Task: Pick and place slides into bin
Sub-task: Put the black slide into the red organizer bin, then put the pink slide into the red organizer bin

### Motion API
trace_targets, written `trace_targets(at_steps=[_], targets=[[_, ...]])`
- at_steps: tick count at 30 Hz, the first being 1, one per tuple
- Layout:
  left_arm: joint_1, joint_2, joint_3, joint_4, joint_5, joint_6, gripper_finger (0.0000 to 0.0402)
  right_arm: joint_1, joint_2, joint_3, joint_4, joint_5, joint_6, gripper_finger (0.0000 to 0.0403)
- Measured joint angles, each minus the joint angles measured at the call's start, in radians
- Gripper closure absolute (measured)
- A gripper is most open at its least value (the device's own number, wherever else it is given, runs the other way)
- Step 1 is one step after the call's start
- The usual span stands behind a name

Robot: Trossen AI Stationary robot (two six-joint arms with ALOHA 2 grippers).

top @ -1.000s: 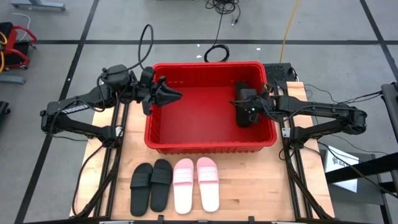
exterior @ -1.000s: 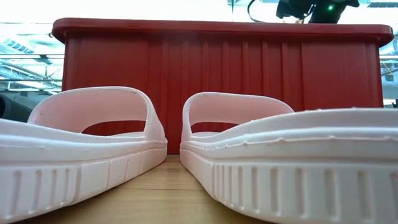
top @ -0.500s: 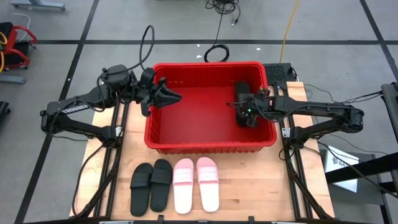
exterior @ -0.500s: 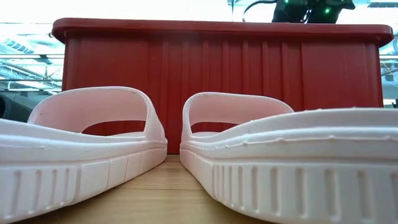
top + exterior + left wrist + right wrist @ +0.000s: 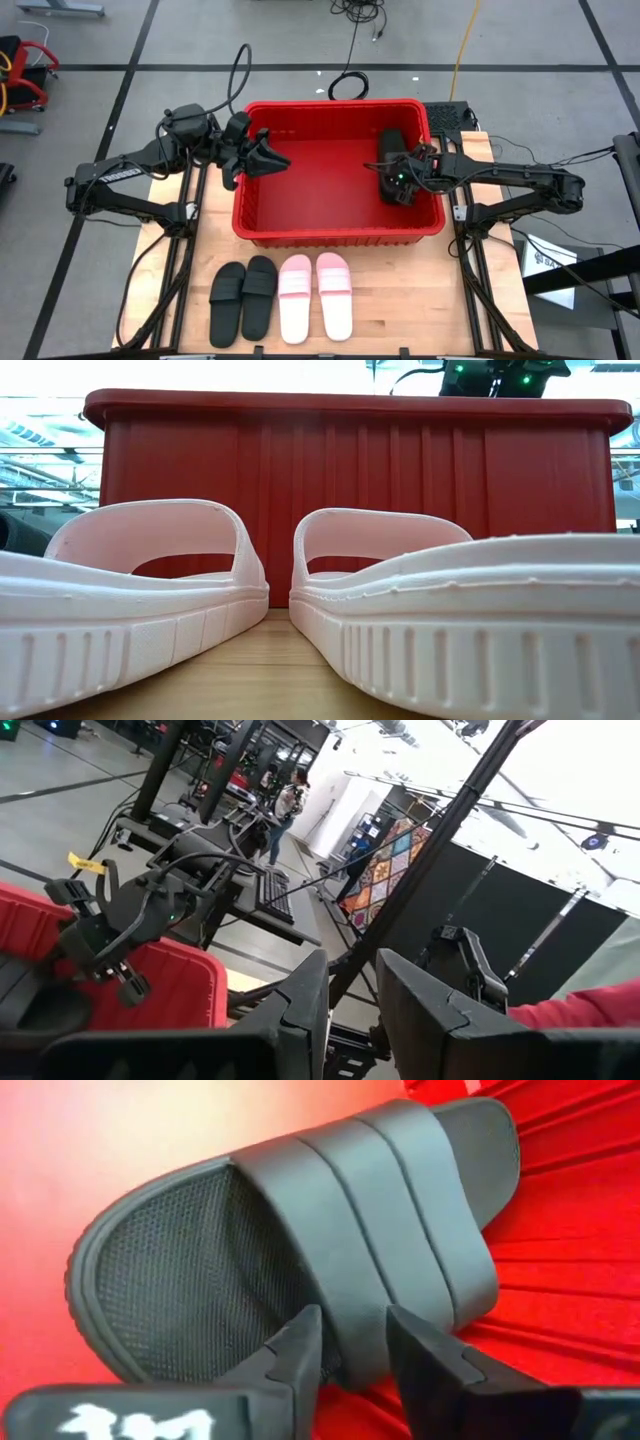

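Hovering right gripper (image 5: 348, 1342) over black slide (image 5: 300, 1240) in red bin (image 5: 340, 234), fingers slightly apart; left gripper (image 5: 268, 160) at bin's left rim holds nothing.

Overhead and table-level cameras share the bin (image 5: 338, 172); the left wrist camera peers forward past its fingers, the right one down at the black slide.

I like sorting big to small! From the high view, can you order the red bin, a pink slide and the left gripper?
1. The red bin, biggest by far.
2. A pink slide.
3. The left gripper, but it hangs nearer the camera, so these two are unsure.
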Motion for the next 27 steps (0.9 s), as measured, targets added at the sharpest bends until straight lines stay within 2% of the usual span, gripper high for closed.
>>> trace_targets(at_steps=[8, 14, 25, 27], targets=[[0.000, 0.000, 0.000, 0.000, 0.000, 0.006, 0.0316, 0.001, 0.000, 0.000, -0.010, -0.005, 0.062, 0.0246], [0.000, 0.000, 0.000, 0.000, 0.001, 0.023, 0.0316, 0.001, -0.002, -0.001, -0.093, -0.004, 0.124, 0.0219], [0.025, 0.000, 0.000, 0.000, 0.001, 0.028, 0.0316, 0.001, -0.097, -0.002, -0.014, -0.006, 0.183, 0.0219], [0.034, 0.000, 0.000, 0.000, 0.001, 0.023, 0.0316, 0.001, -0.126, -0.002, 0.031, -0.042, 0.168, 0.0221]])
